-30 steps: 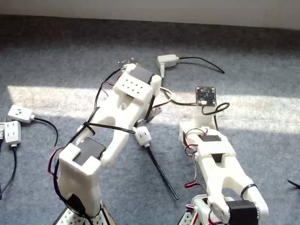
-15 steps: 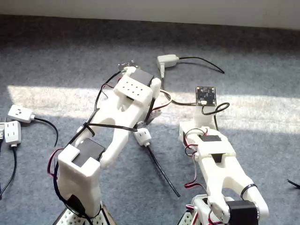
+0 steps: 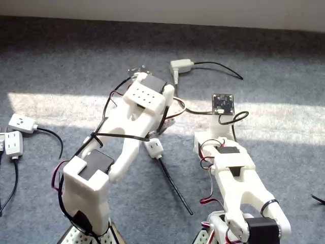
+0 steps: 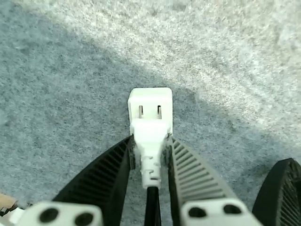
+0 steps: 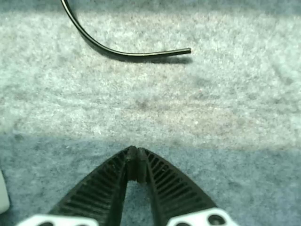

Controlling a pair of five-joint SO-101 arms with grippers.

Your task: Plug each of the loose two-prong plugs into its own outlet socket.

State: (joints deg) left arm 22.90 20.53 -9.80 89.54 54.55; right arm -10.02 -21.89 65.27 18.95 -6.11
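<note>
Your left arm (image 3: 124,127) is hanging over the middle of the grey carpet (image 3: 284,56). Its jaws are clamping a white outlet socket (image 4: 150,106) by its narrow neck, with one ribbed finger (image 4: 110,174) on each side.

The left wrist view is giving you the detail: the socket's square end with its two slots is facing away toward the carpet, and its black cord (image 4: 151,209) is running back between the jaws. From above, you are seeing that socket poking out just beside the arm. Its cord is trailing across the carpet toward the arms' bases.

Your right arm (image 3: 233,168) is sitting alongside, on the right. The right wrist view is showing you its jaws pressing together with nothing between them, low over bare carpet. A loose cord end (image 5: 141,54) is curving across the carpet ahead of them.

The high view is adding what neither wrist view is giving you. A plug (image 3: 181,66) is lying on the carpet just past the left arm's far end, and its thin lead (image 3: 223,66) is running off to the right. One outlet socket (image 3: 21,123) and a neighbouring socket (image 3: 13,144) are lying near each other at the far left edge, well apart from the plug and the held socket.
</note>
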